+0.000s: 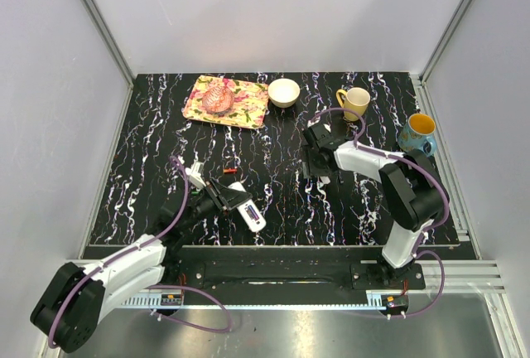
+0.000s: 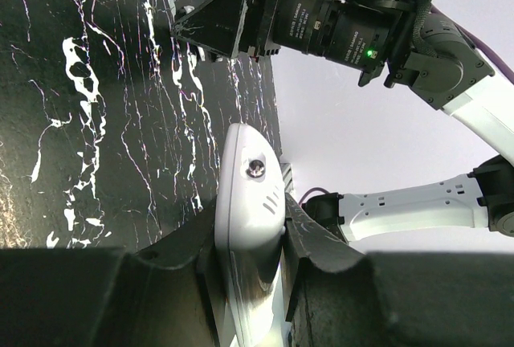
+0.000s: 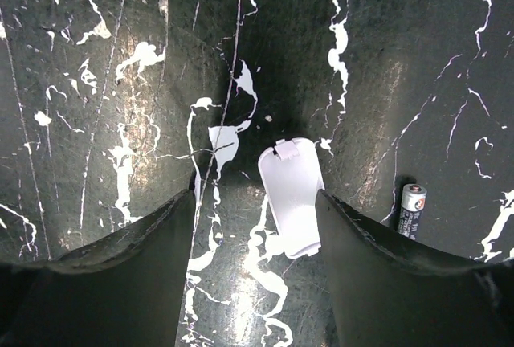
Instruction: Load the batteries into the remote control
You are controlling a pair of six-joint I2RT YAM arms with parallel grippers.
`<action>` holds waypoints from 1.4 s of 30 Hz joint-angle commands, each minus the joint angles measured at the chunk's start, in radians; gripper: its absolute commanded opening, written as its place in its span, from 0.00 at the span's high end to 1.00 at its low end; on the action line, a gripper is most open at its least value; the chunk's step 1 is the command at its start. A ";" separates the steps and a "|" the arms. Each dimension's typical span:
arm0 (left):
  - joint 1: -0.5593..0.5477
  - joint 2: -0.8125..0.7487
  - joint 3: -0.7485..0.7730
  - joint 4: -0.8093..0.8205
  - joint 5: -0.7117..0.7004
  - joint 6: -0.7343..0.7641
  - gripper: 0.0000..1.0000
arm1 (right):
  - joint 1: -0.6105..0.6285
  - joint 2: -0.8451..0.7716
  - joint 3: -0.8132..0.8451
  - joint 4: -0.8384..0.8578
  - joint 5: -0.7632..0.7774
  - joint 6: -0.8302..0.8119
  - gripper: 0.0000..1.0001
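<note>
Left gripper (image 2: 250, 233) is clamping the remote control (image 2: 245, 178) by its long sides. Right gripper (image 3: 255, 201) is hovering, jaws apart, over the white cover (image 3: 291, 194). One battery (image 3: 410, 210) is lying just outside one finger.

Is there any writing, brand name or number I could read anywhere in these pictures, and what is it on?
Nothing reads clearly.
Battery: print on its label, too small to read.
Black barrel on the right arm: white lettering, blurred.
</note>
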 commanded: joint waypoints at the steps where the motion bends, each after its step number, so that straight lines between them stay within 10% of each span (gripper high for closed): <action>1: -0.004 0.006 0.040 0.067 -0.021 0.008 1.00 | -0.030 -0.016 -0.030 0.037 -0.040 0.023 0.32; 15: -0.007 0.043 0.037 0.100 -0.019 0.003 1.00 | -0.119 -0.021 -0.099 0.090 -0.166 0.081 0.45; 42: -0.024 0.087 0.037 0.148 -0.019 -0.003 1.00 | -0.117 -0.130 -0.111 0.080 -0.121 0.106 0.30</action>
